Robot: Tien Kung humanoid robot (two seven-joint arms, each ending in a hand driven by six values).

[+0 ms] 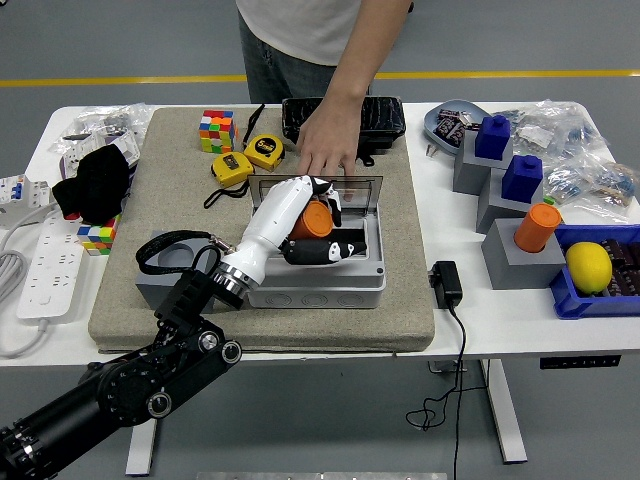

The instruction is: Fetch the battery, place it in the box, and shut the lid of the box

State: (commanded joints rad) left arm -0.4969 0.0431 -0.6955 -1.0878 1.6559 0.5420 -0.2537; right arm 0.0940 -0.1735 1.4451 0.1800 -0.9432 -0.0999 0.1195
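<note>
1. The orange battery (316, 219) was clamped in the fingers of the left hand (300, 215), which was reached in from the lower left.
2. The battery was held just above the open interior of the grey box (318, 280), over its rear left part.
3. The clear lid (352, 190) was stood raised at the back edge of the box.
4. The lid's top edge was touched by a person's hand (327, 145) from behind the box.
5. A black case (385, 118) was seen behind the box, and two yellow tape measures (248, 157) behind and left of it.
6. The box was set on a beige mat (420, 300).
</note>
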